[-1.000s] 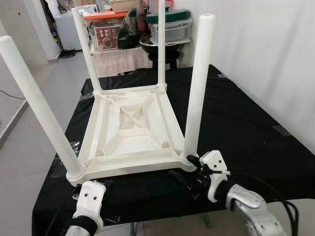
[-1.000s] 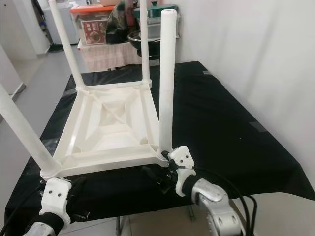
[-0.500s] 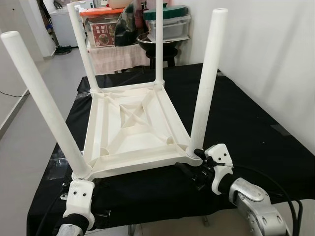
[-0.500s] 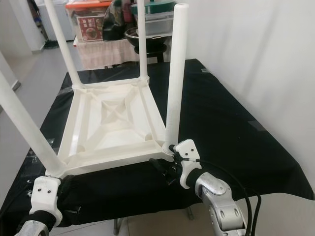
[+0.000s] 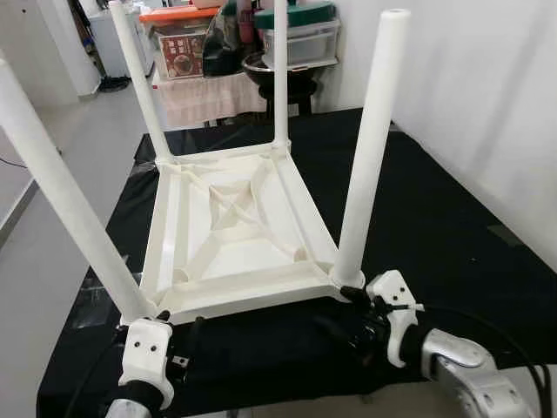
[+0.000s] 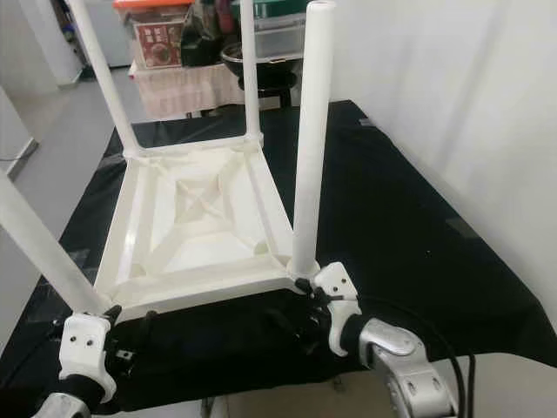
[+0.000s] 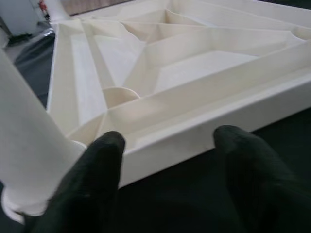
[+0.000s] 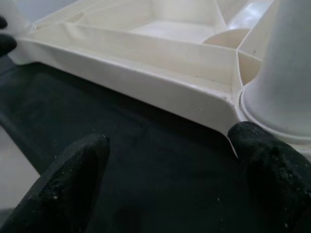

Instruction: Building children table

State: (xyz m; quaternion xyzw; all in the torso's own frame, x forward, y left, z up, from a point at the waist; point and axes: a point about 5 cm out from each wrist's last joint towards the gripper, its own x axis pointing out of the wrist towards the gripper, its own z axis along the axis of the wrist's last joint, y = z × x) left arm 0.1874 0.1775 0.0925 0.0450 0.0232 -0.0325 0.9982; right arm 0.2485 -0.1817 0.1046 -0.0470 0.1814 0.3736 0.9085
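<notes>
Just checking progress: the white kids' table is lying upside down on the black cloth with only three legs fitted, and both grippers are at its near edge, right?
Not quite. The white children's table is upside down on the black cloth, but the left eye view shows four legs fitted. The left gripper and right gripper are at its near edge, open.

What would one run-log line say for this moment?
table: upside down on black cloth, four legs up | left gripper: open at near edge | right gripper: open at near corner

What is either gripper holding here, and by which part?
Nothing is held. Both the left gripper and right gripper are open at the near edge of the upturned white table.
</notes>
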